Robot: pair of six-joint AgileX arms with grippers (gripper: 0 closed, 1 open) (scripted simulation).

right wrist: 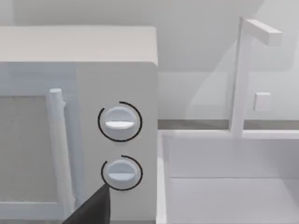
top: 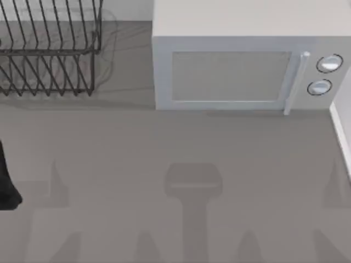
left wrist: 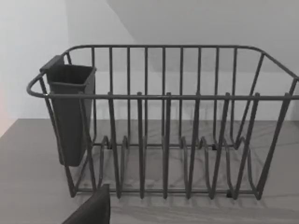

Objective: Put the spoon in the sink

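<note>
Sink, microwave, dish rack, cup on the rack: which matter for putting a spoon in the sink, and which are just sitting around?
For the job:
sink, beside the microwave, under the faucet

Just sitting around:
microwave
dish rack
dark utensil cup hung on the rack's end

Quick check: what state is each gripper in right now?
Left gripper: cannot be told, facing the dish rack.
Right gripper: cannot be told, facing the microwave.
</note>
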